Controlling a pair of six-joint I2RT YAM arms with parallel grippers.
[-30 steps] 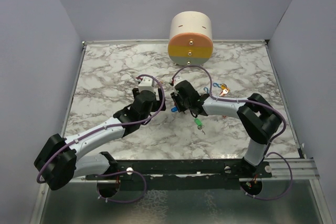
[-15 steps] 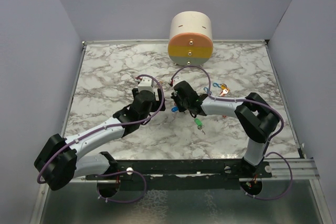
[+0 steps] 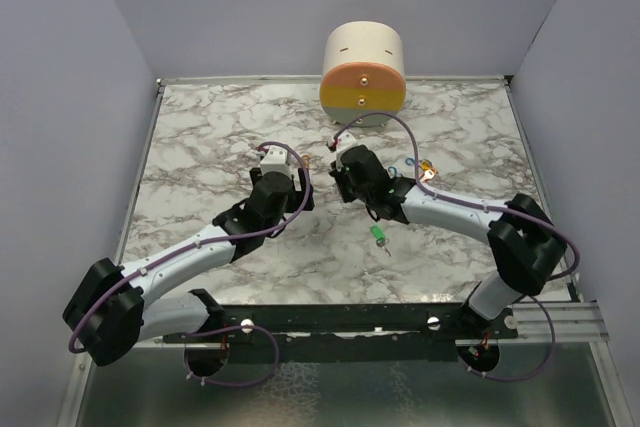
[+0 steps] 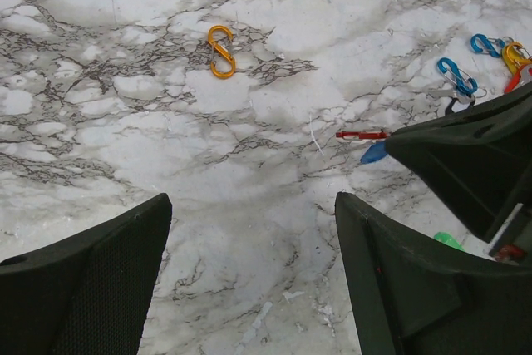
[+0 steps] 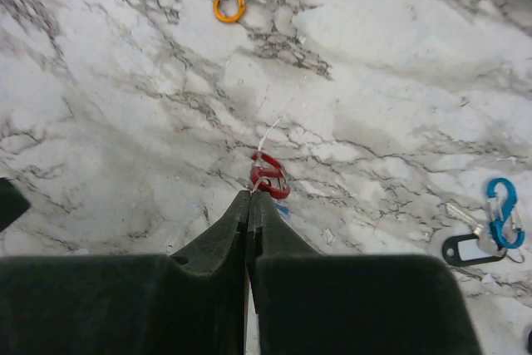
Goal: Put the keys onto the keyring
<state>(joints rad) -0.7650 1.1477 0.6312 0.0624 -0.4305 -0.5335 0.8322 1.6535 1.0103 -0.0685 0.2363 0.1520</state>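
Fingers of the left gripper are spread wide above the marble table. Beyond them an orange S-clip is laid flat. The right gripper is pressed closed, a red S-clip apparently pinched at its tips. A green key is seen beside the right forearm; a black-tagged key, its label too small to be read, is laid just beside a blue S-clip.

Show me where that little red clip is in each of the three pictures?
Top external: the red clip is a tiny fleck just above the middle.
Left wrist: the clip lies right of centre, seen edge-on.
Right wrist: the clip sits at the centre, at the closed fingertips.
Shared landmark: the right hand, whose tip meets the clip in every view.
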